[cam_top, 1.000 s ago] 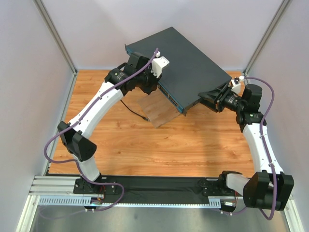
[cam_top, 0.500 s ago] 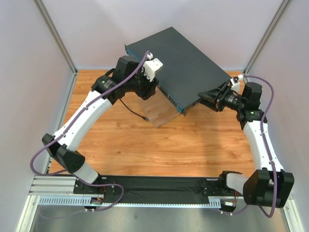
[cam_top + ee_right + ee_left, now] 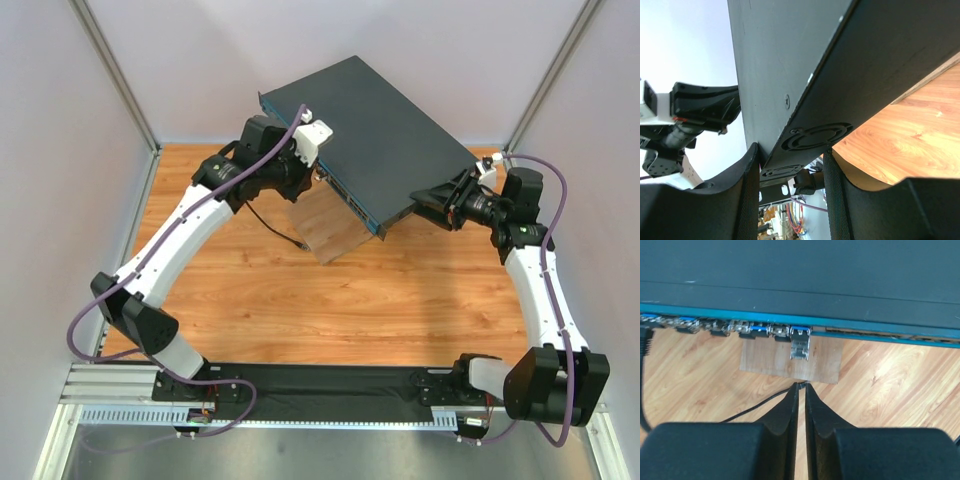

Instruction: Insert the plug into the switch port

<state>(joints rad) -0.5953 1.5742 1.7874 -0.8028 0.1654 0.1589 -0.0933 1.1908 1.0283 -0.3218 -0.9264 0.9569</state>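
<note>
Two grippers: the right gripper (image 3: pixel 790 150) clamps the switch (image 3: pixel 790 60), the left gripper (image 3: pixel 801 386), nearly closed, sits just short of the plug (image 3: pixel 800 344).

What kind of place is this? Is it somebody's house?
Probably not. It looks like a robot test booth in a lab: plain pale walls box in a wooden table, two robot arms are bolted to a metal rail, and a network switch is between them.
</note>
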